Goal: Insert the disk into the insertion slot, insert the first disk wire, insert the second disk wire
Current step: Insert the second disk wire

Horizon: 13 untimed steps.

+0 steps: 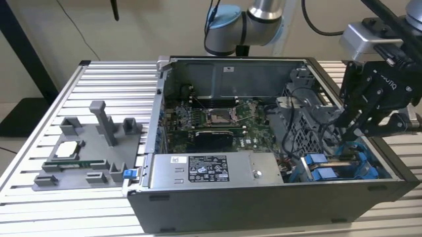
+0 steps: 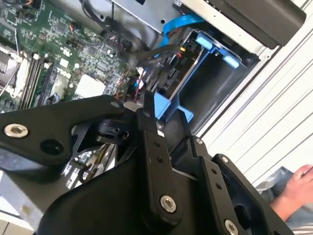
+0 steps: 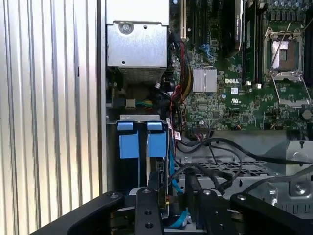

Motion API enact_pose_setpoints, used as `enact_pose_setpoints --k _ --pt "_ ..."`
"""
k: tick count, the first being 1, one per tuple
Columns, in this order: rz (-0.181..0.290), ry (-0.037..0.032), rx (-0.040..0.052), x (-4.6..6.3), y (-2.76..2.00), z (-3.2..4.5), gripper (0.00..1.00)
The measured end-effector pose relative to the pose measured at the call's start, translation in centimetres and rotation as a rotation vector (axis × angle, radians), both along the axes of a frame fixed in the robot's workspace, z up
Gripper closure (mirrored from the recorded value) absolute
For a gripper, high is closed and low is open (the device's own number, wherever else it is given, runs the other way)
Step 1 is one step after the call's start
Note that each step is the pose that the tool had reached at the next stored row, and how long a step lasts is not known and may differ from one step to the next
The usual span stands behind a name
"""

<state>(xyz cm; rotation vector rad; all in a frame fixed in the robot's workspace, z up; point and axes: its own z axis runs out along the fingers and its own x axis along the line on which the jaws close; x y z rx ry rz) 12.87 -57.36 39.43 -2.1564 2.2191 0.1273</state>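
Observation:
My gripper (image 1: 348, 132) reaches down into the open computer case at the exterior view's right, over the insertion slot (image 1: 343, 167), a grey bay with blue tabs (image 1: 316, 160). In the second wrist view the black fingers (image 2: 146, 115) of the gripper (image 2: 164, 111) close on the bright blue carrier frame of the disk (image 2: 168, 104), whose far end lies in the insertion slot (image 2: 215, 93). The disk's silver face is hidden. In the first wrist view the gripper (image 3: 168, 190) hangs over two blue tabs (image 3: 128, 142) of the insertion slot (image 3: 139, 118). Black wires (image 2: 161, 54) and a blue cable (image 2: 181, 22) lie beside the frame.
The silver power supply box (image 1: 211, 170) fills the case's near side and the motherboard (image 1: 211, 118) lies behind it. A grey fixture (image 1: 86, 153) with small parts stands on the slatted table at the exterior view's left. A person's hand (image 2: 296, 186) rests outside the case.

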Motion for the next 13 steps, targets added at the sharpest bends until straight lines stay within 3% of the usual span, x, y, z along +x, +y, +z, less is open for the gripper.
enact_pose_setpoints --k 1,2,3,5,6,8,13 --pt "0.0 -0.005 0.0018 0.0 0.04 0.01 0.0" --pt "0.001 -0.0151 0.0047 0.0 0.07 0.01 0.0" --pt "0.002 -0.0467 0.0098 0.0 0.09 0.01 0.0" --pt "0.004 -0.0669 0.0115 0.1 0.09 0.01 0.0" --pt "0.006 -0.0721 0.0116 0.2 0.09 0.0 0.0" --pt "0.008 -0.0762 0.0115 0.5 0.05 -0.06 0.0" --pt "0.008 -0.0772 0.0183 1.2 -0.61 -0.47 0.0"
